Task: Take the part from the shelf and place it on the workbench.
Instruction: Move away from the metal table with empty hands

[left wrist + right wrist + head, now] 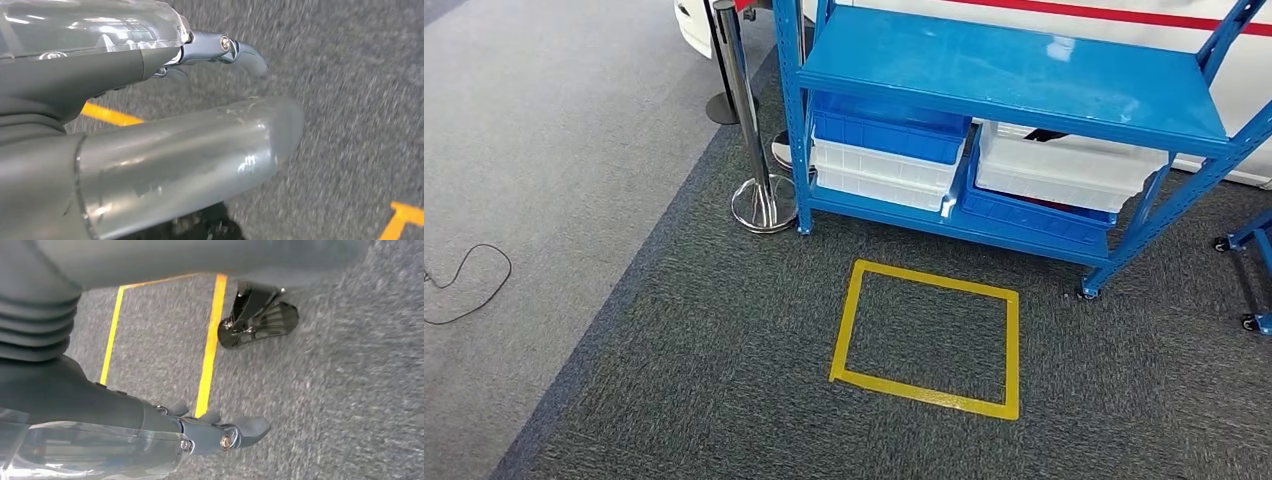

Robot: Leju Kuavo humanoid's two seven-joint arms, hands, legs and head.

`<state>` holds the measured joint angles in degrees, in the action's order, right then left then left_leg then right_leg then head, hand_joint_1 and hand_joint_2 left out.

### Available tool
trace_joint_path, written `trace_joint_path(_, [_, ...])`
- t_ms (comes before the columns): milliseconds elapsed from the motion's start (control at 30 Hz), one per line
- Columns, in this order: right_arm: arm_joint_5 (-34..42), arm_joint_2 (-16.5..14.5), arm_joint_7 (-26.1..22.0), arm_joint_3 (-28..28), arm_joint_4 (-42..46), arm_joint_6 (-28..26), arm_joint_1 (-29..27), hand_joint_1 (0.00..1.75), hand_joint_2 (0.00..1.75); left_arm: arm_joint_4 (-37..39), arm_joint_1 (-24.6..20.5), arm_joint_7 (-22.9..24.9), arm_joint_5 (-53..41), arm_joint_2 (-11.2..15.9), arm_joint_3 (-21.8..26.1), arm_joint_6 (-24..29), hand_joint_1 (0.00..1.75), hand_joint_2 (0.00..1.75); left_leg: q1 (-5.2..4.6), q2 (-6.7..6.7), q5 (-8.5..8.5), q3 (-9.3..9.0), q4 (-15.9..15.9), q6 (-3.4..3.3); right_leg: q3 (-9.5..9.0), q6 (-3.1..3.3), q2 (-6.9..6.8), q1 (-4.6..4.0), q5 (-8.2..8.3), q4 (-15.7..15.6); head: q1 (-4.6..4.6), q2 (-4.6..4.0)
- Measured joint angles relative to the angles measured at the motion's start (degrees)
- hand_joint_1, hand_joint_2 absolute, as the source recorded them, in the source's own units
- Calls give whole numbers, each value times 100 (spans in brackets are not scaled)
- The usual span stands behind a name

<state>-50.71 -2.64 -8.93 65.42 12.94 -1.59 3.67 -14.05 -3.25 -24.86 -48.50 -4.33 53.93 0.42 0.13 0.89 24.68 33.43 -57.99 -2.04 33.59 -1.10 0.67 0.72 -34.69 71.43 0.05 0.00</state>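
Note:
A blue metal shelf [1014,75] stands ahead of me with a bare top board. Its lower level holds stacked blue and white bins [889,150] on the left and a white bin over a blue one [1064,170] on the right. A small dark thing [1046,134] pokes out at the rim of the right white bin; I cannot tell what it is. My left hand [150,100] hangs over the grey carpet, fingers extended, holding nothing. My right hand [150,425] also hangs above the carpet with its fingers [245,429] stretched out and nothing in them.
A yellow tape square [929,340] marks the dark carpet in front of the shelf. A chrome stanchion post [759,190] stands at the shelf's left leg. A black cable [469,285] lies on the lighter floor at left. A blue wheeled frame [1254,250] sits at the right edge.

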Motion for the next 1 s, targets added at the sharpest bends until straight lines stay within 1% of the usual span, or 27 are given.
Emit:
trace_joint_path(33, [9, -3, 0, 22, -1, 5, 1, 0, 0, 0, -4, 15, -11, 0, 16, 24, 0, 0, -9, 24, 46, -44, 1, -13, 190, -18, -7, 2, -168, 206, 2, 0])
trace_joint_path(67, [18, -4, 1, 45, -2, 10, -4, 0, 0, 0, -4, 29, -20, 0, 33, 42, 0, 0, -17, 50, 97, -100, 1, -20, 317, -29, -14, 2, -248, 277, 3, 0])
trace_joint_path(100, [25, -4, 1, 70, -2, 17, -10, 0, 0, 0, -2, 41, -26, 0, 48, 55, 0, 0, -24, 81, 150, -167, 0, -22, 366, -27, -28, 0, -187, 187, 6, 0])
trace_joint_path(133, [31, -4, 1, 93, -3, 24, -13, 0, 0, 0, -1, 51, -33, -1, 60, 62, 0, 0, -31, 118, 205, -241, 0, -21, 335, -11, -62, -5, 29, -71, 9, 0])
trace_joint_path(167, [35, -4, 1, 112, -3, 32, -14, 0, 0, 0, 2, 60, -41, -1, 68, 66, 0, 0, -38, 161, 260, -305, 3, -14, 252, 24, -146, -20, 344, -433, 14, 0])
trace_joint_path(200, [38, -5, 1, 129, -3, 40, -10, 0, 0, 2, 2, 65, -47, -4, 75, 67, 0, 0, -51, 205, 314, -374, -3, 4, 182, 75, -276, -51, 580, -754, 12, 0])
trace_joint_path(233, [39, -8, 0, 139, -3, 48, 2, 0, 0, 3, -3, 68, -54, -6, 81, 68, 0, 0, -63, 248, 364, -418, -8, 35, 136, 122, -392, -75, 734, -991, 12, 0])
trace_joint_path(267, [39, -12, -2, 145, -4, 54, 14, 0, 0, 5, -6, 71, -59, -8, 86, 69, 0, 0, -76, 299, 404, -453, -15, 75, 126, 167, -472, -100, 816, -1114, 12, 0])
trace_joint_path(300, [39, -16, -3, 149, -5, 59, 24, 0, 0, 7, -8, 74, -62, -9, 94, 71, 0, 0, -87, 337, 418, -486, -42, 121, 141, 202, -476, -110, 807, -1136, 11, 0])
trace_joint_path(367, [39, -24, -6, 151, -7, 62, 29, 0, 0, 7, -6, 77, -66, -7, 102, 73, 0, 0, -83, 350, 462, -520, -102, 198, 100, 256, -340, -75, 876, -1181, 19, 0])
trace_joint_path(400, [39, -30, -6, 153, -7, 63, 30, 0, 0, 7, -7, 77, -66, -5, 106, 74, 0, 0, -69, 271, 537, -501, -198, 228, 69, 278, -267, -49, 882, -1198, 15, 0])
trace_joint_path(433, [39, -36, -8, 153, -7, 63, 33, 0, 0, 7, -11, 77, -67, -4, 107, 74, 0, 0, -49, 178, 681, -435, -366, 255, 45, 292, -202, -29, 888, -1212, 12, 0])
trace_joint_path(500, [39, -46, -9, 154, -7, 63, 46, 0, 0, 7, -9, 78, -68, -3, 110, 74, 0, 0, -3, 8, 1062, -136, -981, 317, 37, 305, -66, -14, 884, -1219, 2, 0])
trace_joint_path(533, [39, -49, -10, 155, -7, 63, 48, 0, 0, 7, -3, 79, -68, -2, 112, 74, 0, 0, 14, -18, 1207, 44, -1309, 348, 38, 308, 9, -13, 881, -1217, 3, 0])
trace_joint_path(567, [40, -51, -10, 156, -7, 65, 47, 0, 0, 7, 2, 82, -68, -1, 114, 74, 0, 0, 28, -30, 1253, 176, -1514, 370, 33, 308, 87, -11, 877, -1215, 3, 0])
trace_joint_path(600, [41, -52, -10, 158, -7, 68, 45, 0, 0, 7, 5, 84, -71, 2, 116, 75, 0, 0, 39, -36, 1179, 228, -1527, 383, 23, 304, 164, -7, 871, -1213, 3, 0])
trace_joint_path(633, [42, -57, -10, 162, -7, 72, 43, 0, 0, 7, 5, 86, -75, 5, 119, 76, 0, 0, 50, -52, 984, 180, -1322, 388, 6, 294, 241, -3, 863, -1210, 3, 0])
trace_joint_path(667, [43, -62, -10, 169, -7, 77, 41, 0, 0, 7, 3, 88, -81, 8, 121, 76, 0, 0, 60, -100, 716, 58, -957, 389, -16, 280, 314, 2, 853, -1209, 3, 0])
trace_joint_path(700, [44, -68, -9, 181, -7, 81, 41, 0, 0, 7, 3, 90, -90, 10, 125, 76, 0, 0, 71, -220, 516, -68, -590, 382, -33, 260, 383, 6, 847, -1206, 5, 0])
trace_joint_path(733, [45, -75, -7, 195, -7, 84, 46, 0, 0, 7, 2, 91, -101, 11, 133, 77, 0, 0, 76, -339, 421, -161, -296, 365, -30, 234, 450, 13, 846, -1200, 5, 0])
trace_joint_path(767, [50, -81, -2, 209, -7, 84, 50, 0, 0, 7, 4, 92, -111, 12, 144, 77, 0, 0, 73, -442, 362, -214, -130, 335, -16, 201, 512, 20, 848, -1193, 6, 0])
trace_joint_path(800, [59, -87, 10, 225, -7, 80, 48, 0, 0, 7, 9, 92, -121, 13, 155, 78, 0, 0, 65, -494, 378, -224, -83, 295, 3, 158, 575, 30, 854, -1194, 8, 0])
trace_joint_path(833, [68, -92, 26, 241, -7, 73, 43, 0, 0, 7, 8, 90, -129, 14, 165, 78, 0, 0, 55, -459, 357, -230, -62, 254, 24, 112, 642, 37, 866, -1202, 5, 0])
trace_joint_path(867, [78, -94, 44, 260, -7, 62, 34, 0, 0, 7, 3, 87, -137, 11, 169, 77, 0, 0, 63, -401, 285, -246, -36, 206, 31, 73, 653, 38, 863, -1192, 9, 0])
trace_joint_path(900, [86, -95, 60, 277, -7, 52, 25, 0, 0, 7, -7, 83, -143, 8, 172, 74, 0, 0, 71, -333, 257, -260, -1, 163, 52, 42, 559, 29, 828, -1145, 20, 0])
trace_joint_path(933, [91, -97, 72, 287, -8, 46, 25, 0, 0, 7, -17, 79, -147, 5, 174, 72, 0, 0, 79, -263, 229, -271, 36, 119, 116, 19, 407, 16, 737, -1011, 42, 0])
trace_joint_path(1000, [101, -99, 85, 295, -9, 43, 42, 0, 0, 7, -11, 72, -151, 3, 185, 70, 0, 0, 59, -108, 216, -281, 70, 61, 401, -16, 64, 5, 389, -416, 87, 0])
